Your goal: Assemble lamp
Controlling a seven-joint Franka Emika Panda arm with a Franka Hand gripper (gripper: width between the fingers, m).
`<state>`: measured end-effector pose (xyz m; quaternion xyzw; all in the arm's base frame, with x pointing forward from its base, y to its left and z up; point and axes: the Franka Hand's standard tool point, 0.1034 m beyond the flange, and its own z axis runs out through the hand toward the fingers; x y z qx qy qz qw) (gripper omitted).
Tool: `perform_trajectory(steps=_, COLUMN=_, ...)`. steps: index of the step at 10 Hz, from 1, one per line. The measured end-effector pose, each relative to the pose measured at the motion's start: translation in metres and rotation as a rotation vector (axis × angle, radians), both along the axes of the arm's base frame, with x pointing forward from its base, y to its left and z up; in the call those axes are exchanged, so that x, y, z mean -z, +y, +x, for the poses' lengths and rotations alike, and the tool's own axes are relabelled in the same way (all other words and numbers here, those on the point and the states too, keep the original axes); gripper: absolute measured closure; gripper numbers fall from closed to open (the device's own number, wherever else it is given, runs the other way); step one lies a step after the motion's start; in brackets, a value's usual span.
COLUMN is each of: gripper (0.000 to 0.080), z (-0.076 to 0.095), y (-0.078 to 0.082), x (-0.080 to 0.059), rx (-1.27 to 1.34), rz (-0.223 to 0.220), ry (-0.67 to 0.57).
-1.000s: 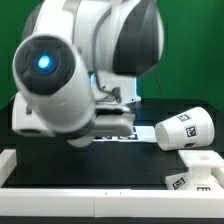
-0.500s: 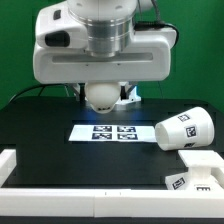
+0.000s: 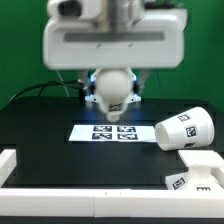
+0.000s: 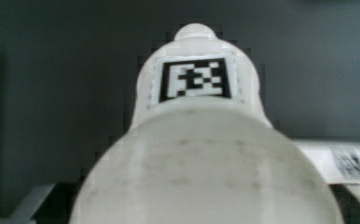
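Note:
My gripper (image 3: pixel 113 88) hangs from the wrist at the back of the table and is shut on the round white bulb (image 3: pixel 112 95), holding it in the air above the marker board (image 3: pixel 108 132). In the wrist view the bulb (image 4: pixel 195 140) fills the picture, with a black tag on its narrow end, and my fingertips show on both sides of it at the bottom. The cone shade (image 3: pixel 183 130) lies on its side at the exterior view's right. The flat square base (image 3: pixel 203 172) lies in front of the shade at the lower right.
A white rim (image 3: pixel 70 198) runs along the front of the black table, with a raised white block (image 3: pixel 8 162) at the exterior view's left. Cables lie at the back left.
The arm has swung round to face the camera, and the wrist has risen. The bulb has moved up and a little to the exterior view's right.

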<state>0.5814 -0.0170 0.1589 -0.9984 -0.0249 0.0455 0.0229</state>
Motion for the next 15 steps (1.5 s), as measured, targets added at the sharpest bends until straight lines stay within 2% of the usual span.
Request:
perform_trajectory(steps=2, gripper=0.0225, z=0.026, y=0.022, x=-0.014, rx=-0.001, rz=0.006, ry=-0.218)
perform_trajectory(steps=3, gripper=0.0225, z=0.032, y=0.027, x=-0.017, rx=-0.007, rz=0.000, ry=-0.300)
perform_trajectory(steps=5, gripper=0.0225, z=0.035, y=0.020, x=-0.013, rx=-0.008, rz=-0.021, ry=-0.426)
perform_trajectory(steps=7, gripper=0.0225, z=0.032, y=0.022, x=-0.010, rx=-0.012, rz=-0.025, ry=-0.442)
perform_trajectory(steps=8, gripper=0.0225, z=0.031, y=0.044, x=-0.013, rx=-0.039, rz=-0.034, ry=-0.504)
perform_trajectory(steps=9, gripper=0.0225, z=0.030, y=0.062, x=-0.010, rx=-0.064, rz=-0.028, ry=-0.501)
perform_trajectory(steps=11, gripper=0.0225, z=0.041, y=0.107, x=-0.007, rx=-0.074, rz=-0.004, ry=-0.509)
perform_trajectory(steps=12, gripper=0.0225, z=0.041, y=0.117, x=-0.004, rx=-0.083, rz=0.001, ry=-0.511)
perform_trajectory(steps=15, gripper=0.0225, z=0.041, y=0.114, x=-0.004, rx=-0.082, rz=0.000, ry=-0.510)
